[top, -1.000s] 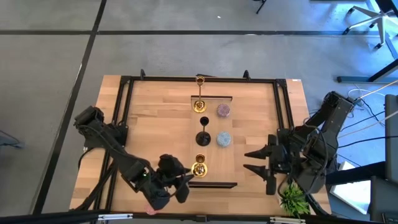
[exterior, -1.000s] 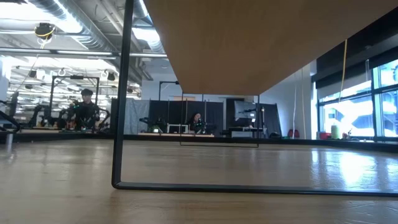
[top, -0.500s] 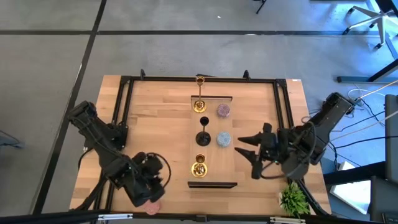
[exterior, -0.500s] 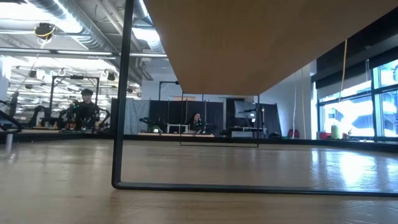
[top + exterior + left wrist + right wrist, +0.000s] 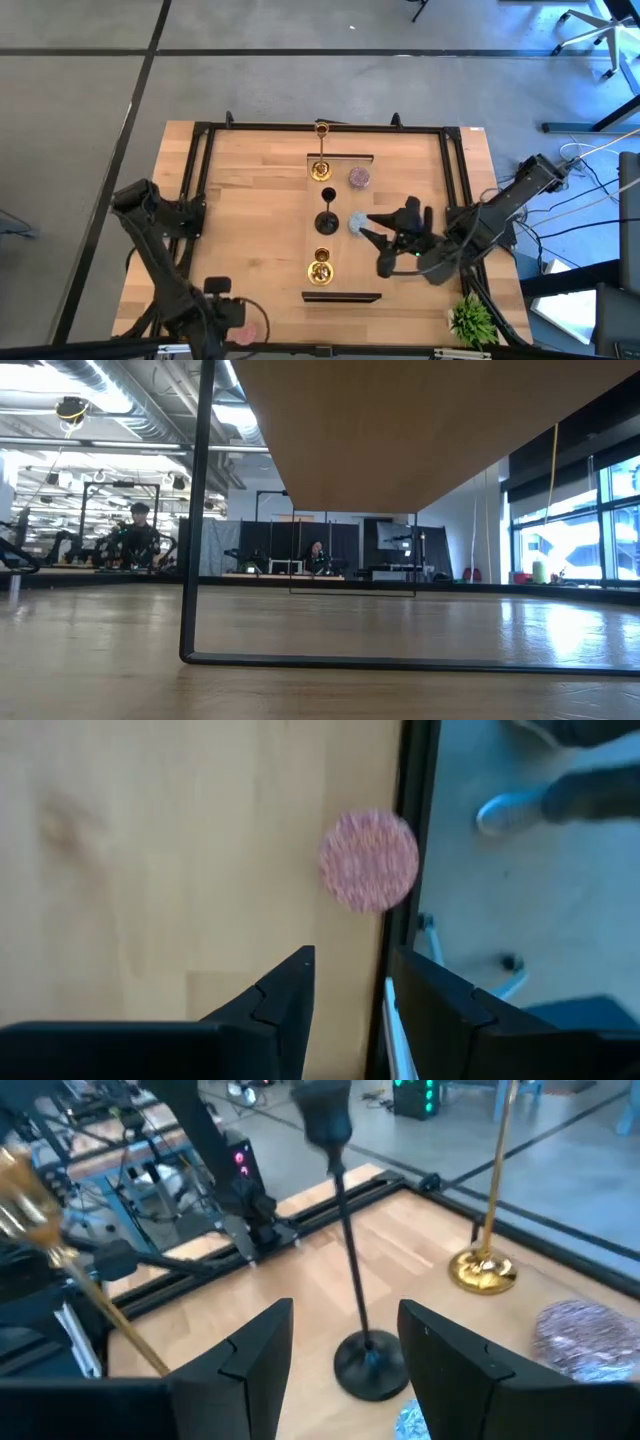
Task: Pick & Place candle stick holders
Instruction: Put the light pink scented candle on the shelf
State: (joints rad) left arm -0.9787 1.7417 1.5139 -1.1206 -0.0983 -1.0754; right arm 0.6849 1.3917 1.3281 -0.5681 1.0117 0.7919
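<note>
A row of stemmed holders stands mid-table: a gold one [image 5: 321, 170] far, a black one [image 5: 327, 220] in the middle, a gold one [image 5: 320, 270] near. A mauve low holder [image 5: 358, 177] and a light-blue one [image 5: 357, 222] lie to their right. A pink low holder [image 5: 244, 331] lies at the near edge, by the frame [image 5: 368, 860]. My right gripper [image 5: 376, 243] is open and empty just right of the light-blue holder, facing the black holder [image 5: 350, 1280]. My left gripper [image 5: 226, 316] is open and empty beside the pink holder.
A black metal frame [image 5: 200, 150] runs round the tabletop, with short black bars far [image 5: 340, 157] and near [image 5: 342, 297] of the row. A green plant [image 5: 470, 320] stands at the near right corner. A person's shoe [image 5: 510, 810] shows on the floor beyond the near edge.
My left gripper has drawn back from the near gold holder toward the table's left and near edge, ending by the pink holder. My right gripper has gone toward the table's left, up to the light-blue and black holders. The holders have stayed in place.
</note>
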